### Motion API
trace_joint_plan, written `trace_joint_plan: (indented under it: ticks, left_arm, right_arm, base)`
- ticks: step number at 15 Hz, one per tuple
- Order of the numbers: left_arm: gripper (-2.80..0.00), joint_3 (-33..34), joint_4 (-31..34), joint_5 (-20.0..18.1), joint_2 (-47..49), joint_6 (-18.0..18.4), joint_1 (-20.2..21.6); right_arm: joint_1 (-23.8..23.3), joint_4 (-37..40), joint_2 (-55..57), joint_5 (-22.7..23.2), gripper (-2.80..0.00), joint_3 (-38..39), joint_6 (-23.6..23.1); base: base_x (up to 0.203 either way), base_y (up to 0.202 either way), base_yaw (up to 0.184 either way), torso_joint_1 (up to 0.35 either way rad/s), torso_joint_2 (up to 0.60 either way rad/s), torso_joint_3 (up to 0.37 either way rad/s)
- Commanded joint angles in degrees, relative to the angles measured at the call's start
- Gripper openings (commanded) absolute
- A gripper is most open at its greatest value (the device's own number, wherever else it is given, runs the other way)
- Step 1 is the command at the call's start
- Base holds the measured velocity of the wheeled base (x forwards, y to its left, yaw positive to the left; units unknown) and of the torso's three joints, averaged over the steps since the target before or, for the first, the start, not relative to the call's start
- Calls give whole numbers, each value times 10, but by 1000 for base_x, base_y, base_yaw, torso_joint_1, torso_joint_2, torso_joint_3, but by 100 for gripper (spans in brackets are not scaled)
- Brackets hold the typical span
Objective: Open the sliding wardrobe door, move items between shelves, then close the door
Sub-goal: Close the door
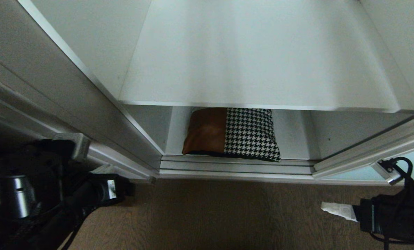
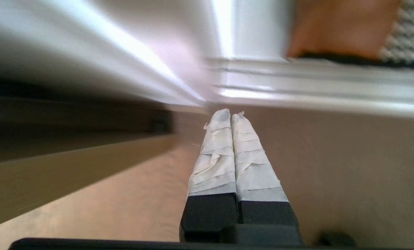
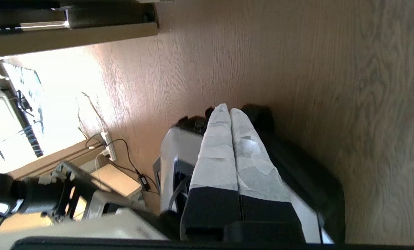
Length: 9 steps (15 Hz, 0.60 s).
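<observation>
Head view has the wardrobe standing open with the cushion [image 1: 232, 133] lying on the bottom shelf [image 1: 293, 132], under the bare upper shelf [image 1: 255, 66], so it looks ready to be lifted. Left pincer [image 2: 230, 116] and right pincer [image 3: 230, 110] are both closed on nothing, low over the wood floor [image 1: 210, 215] outside the wardrobe.
</observation>
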Motion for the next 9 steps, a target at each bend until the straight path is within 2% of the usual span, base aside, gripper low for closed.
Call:
trace_joint_plan:
  ticks: [1,4,9]
  left_arm:
    - [-280,39,0,21,-100,6,15]
    - [-280,104,0,84,-195,51,27]
    - [-280,168,1,100,-301,76,111]
  right_arm:
    - [0,42,-97,0,-280,17,2]
    - [-3,131,-201,-6,-280,18,2]
    - [-7,268,-364,-17,-280,18,2]
  base:
    - [0,0,0,0,0,0]
    - [0,0,0,0,0,0]
    - [0,0,0,0,0,0]
